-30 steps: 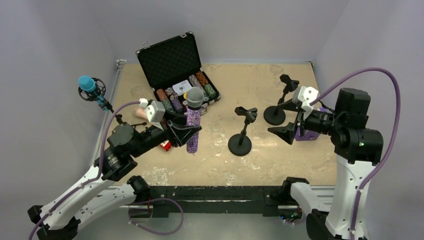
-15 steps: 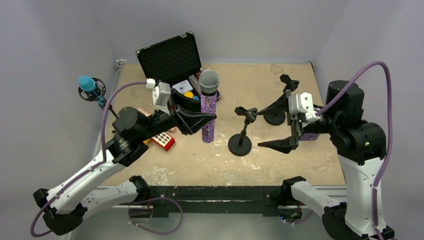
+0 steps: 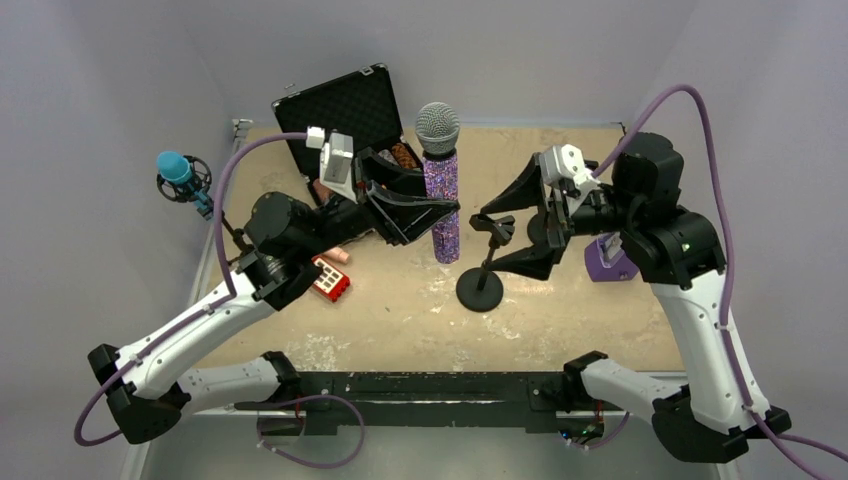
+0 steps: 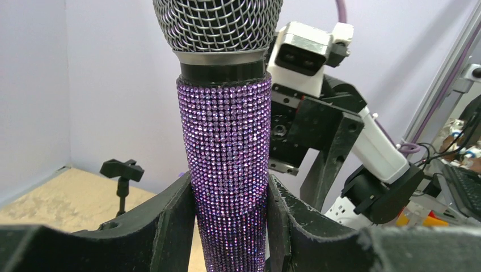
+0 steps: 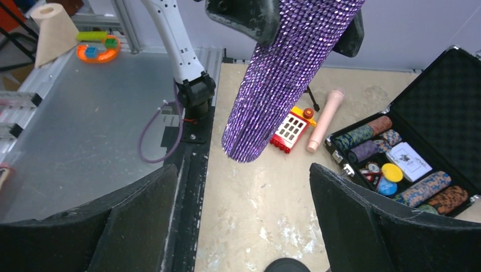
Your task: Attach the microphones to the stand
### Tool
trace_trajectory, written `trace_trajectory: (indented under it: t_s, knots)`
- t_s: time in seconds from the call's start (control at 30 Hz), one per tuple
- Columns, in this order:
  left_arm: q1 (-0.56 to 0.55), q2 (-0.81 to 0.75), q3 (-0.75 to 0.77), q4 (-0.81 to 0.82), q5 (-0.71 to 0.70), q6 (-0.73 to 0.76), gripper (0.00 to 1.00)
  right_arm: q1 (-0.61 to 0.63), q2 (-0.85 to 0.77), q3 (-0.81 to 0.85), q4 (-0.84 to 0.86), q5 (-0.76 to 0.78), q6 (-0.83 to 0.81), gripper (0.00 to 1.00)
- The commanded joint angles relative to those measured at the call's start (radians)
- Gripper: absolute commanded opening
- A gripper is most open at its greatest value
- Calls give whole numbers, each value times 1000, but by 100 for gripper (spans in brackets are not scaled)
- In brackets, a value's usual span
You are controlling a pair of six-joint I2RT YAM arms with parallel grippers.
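Note:
The glittery purple microphone point(image 3: 441, 205) point(image 4: 227, 147) stands upright above the table, silver mesh head point(image 3: 438, 127) on top, its tail end free in the air point(image 5: 249, 147). My left gripper point(image 3: 436, 208) point(image 4: 230, 195) is shut on its body. The near stand point(image 3: 481, 288) is just right of it, with its clip point(image 3: 494, 226) empty. My right gripper point(image 3: 489, 240) point(image 5: 244, 170) is open, its fingers high above that stand, towards the purple microphone's tail end. The blue microphone point(image 3: 175, 168) sits in a mount at the left wall. The peach-pink microphone point(image 5: 324, 120) lies on the table.
An open black case point(image 3: 340, 110) of poker chips point(image 5: 422, 190) stands at the back left. A red block point(image 3: 329, 280) point(image 5: 290, 132) lies beside the pink microphone. A purple object point(image 3: 606, 262) sits at the right. Another stand's clip point(image 4: 121, 169) shows beyond the purple microphone.
My left arm has carried the purple microphone up and to the right, close to the near stand. My right arm swung left towards the purple microphone and its jaws opened wider.

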Motion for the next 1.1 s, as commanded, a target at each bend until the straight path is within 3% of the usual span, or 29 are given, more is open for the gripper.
trace_trajectory:
  t_s: [0.0, 0.23, 0.33, 0.4, 0.43, 0.5, 0.53, 0.57, 0.67, 0.73, 0.9, 1.07]
  knots:
    - [-22, 39, 68, 171, 1, -50, 0, 20, 18, -15, 198, -7, 209, 89]
    - [-47, 129, 111, 230, 0, -50, 0, 47, 73, -75, 419, -86, 479, 86]
    - [-50, 147, 119, 233, 6, -41, 0, 49, 72, -141, 519, -105, 588, 78]
    - [-50, 152, 116, 233, 7, -32, 0, 48, 70, -181, 556, -117, 628, 66]
    - [-50, 153, 116, 231, 8, -29, 0, 49, 70, -194, 567, -122, 643, 53]
    - [-50, 156, 116, 224, 24, -23, 0, 49, 73, -212, 570, -127, 644, 15]
    - [-49, 157, 120, 217, 34, -22, 0, 48, 73, -216, 565, -129, 636, 6]
    - [-47, 153, 126, 187, 43, -22, 10, 48, 72, -219, 551, -129, 619, 1]
    - [-29, 118, 140, 84, 16, -44, 49, 49, 68, -211, 467, -116, 523, 0]
    - [-3, 104, 157, 19, 22, -70, 61, 49, 66, -201, 391, -91, 438, 0]
    - [33, 125, 247, -135, 101, -105, 73, 49, 65, -195, 311, -64, 329, 0]
    - [35, 180, 326, -211, 167, -128, 74, 55, 70, -187, 282, -55, 296, 0]
